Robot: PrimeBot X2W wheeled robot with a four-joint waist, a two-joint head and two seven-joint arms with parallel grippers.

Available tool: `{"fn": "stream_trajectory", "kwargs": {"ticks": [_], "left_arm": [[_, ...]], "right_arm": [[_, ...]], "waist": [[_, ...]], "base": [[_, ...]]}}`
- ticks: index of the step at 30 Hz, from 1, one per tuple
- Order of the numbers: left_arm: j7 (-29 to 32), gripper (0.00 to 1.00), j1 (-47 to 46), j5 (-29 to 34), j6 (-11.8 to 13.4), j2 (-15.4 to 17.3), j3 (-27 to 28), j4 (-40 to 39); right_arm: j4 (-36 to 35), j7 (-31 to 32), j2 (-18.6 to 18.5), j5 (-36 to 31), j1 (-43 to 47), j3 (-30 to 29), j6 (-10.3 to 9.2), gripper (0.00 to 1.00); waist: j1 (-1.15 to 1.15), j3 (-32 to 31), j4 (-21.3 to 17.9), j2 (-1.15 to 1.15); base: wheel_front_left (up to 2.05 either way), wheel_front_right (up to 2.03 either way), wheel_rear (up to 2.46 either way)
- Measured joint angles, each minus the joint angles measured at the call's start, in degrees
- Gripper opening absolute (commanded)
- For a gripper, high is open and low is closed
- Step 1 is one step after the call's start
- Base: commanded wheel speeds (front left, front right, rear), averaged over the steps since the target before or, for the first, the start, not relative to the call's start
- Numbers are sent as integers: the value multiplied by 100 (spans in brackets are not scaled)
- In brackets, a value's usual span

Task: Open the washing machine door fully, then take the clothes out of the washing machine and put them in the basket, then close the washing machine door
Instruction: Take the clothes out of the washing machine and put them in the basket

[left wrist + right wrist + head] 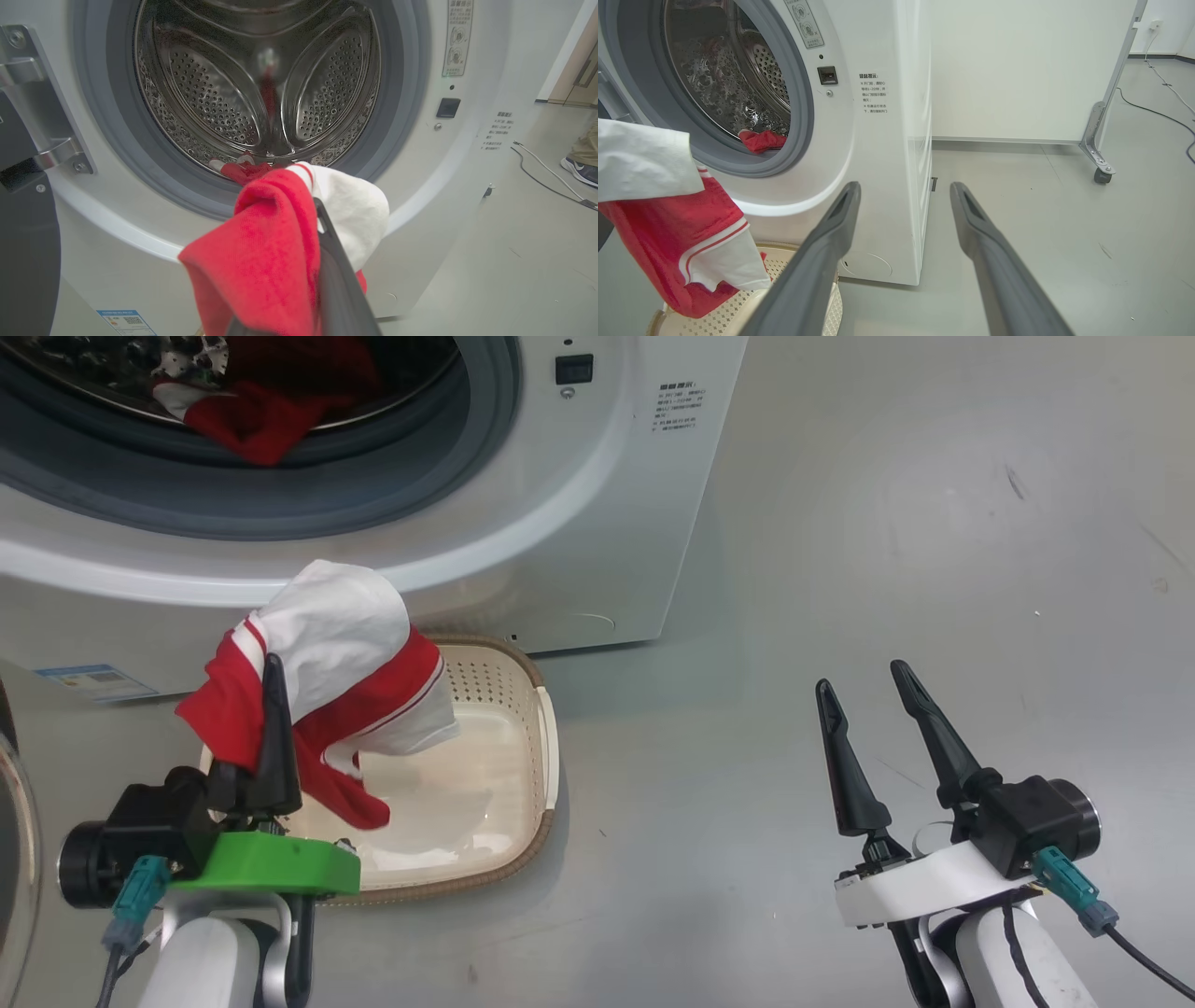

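washing machine door (11, 859): cut off left | basket (553, 756): partly behind clothes (327, 644) | label (680, 409): unreadable

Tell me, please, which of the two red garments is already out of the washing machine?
The red-and-white garment gripped by the left gripper, hanging over the basket; the other red garment lies inside the washing machine.

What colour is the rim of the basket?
The basket rim is brown; head view shows it best.
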Motion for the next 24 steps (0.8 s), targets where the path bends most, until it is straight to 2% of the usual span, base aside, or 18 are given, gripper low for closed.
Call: {"fn": "stream_trajectory", "kwargs": {"ticks": [7, 20, 24], "left_arm": [[-8, 0, -235, 12, -5, 19, 41, 533], [27, 0, -889, 98, -188, 379, 70, 1808], [190, 0, -1077, 105, -204, 394, 34, 2207]], "right_arm": [[-126, 0, 3, 0, -159, 127, 51, 100], [-318, 0, 5, 97, -554, 363, 100, 100], [-405, 0, 5, 209, -682, 399, 98, 100]], "waist": [[0, 370, -102, 0], [0, 1171, -497, 0], [0, 1413, -643, 0]], "base": [[0, 0, 0], [0, 0, 0], [0, 0, 0]]}}
